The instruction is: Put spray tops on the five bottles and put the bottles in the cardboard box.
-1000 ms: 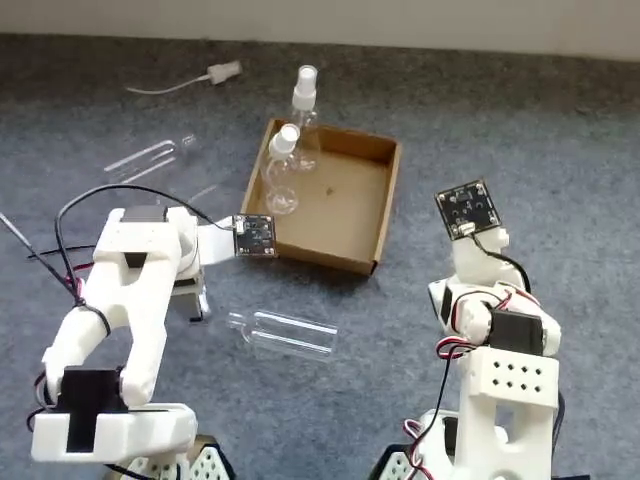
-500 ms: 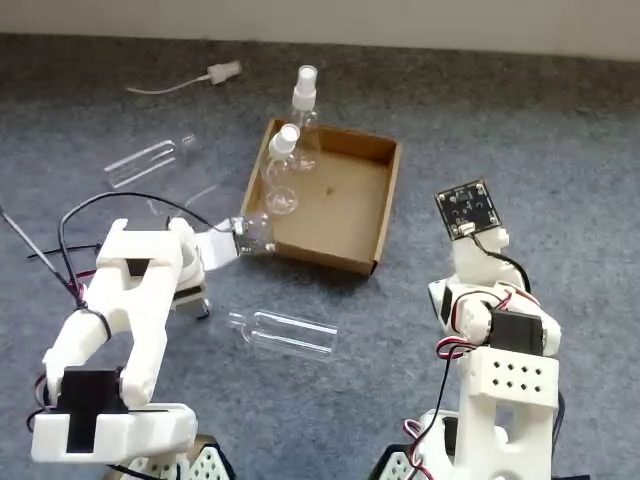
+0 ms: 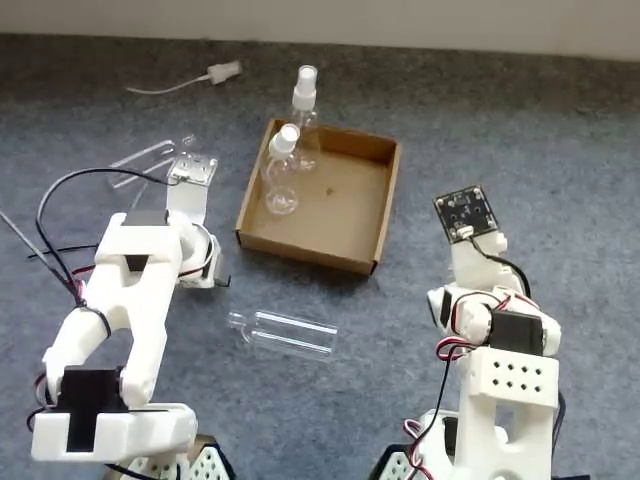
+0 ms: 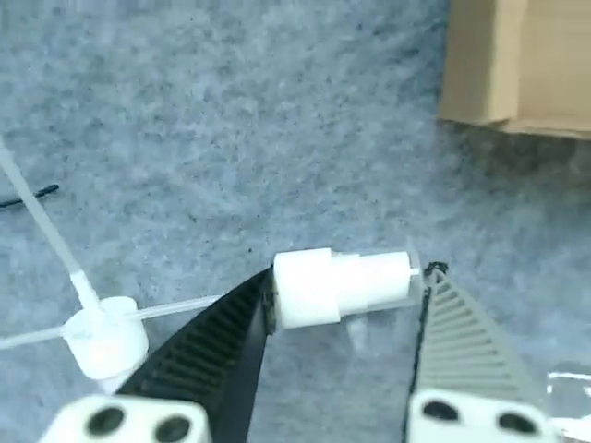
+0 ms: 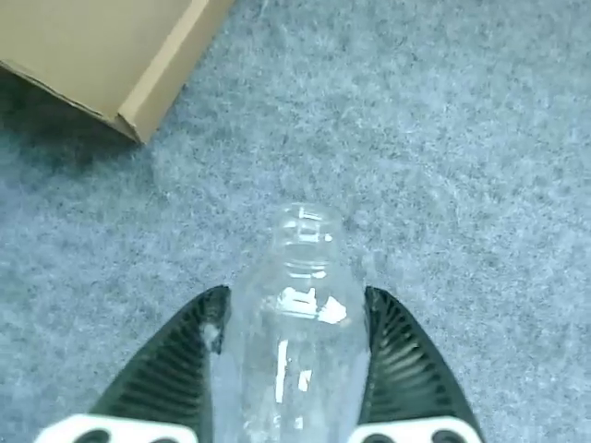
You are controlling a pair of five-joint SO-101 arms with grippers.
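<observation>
Wrist views: left hand (image 4: 347,277) tight around a spray top (image 4: 319,288), right hand (image 5: 295,305) tight around an open-necked bottle (image 5: 297,355).

Five bottles are counted. Two are capped, a front capped bottle (image 3: 281,172) and a rear capped bottle (image 3: 304,100), and three are bare: a flat bottle (image 3: 290,334), a side bottle (image 3: 140,158) and a held bottle (image 5: 295,323). Three loose spray tops are seen — a held top (image 4: 337,286), a tubed top (image 4: 102,337) and a distant top (image 3: 222,72). One cardboard box (image 3: 300,250) is counted.
</observation>
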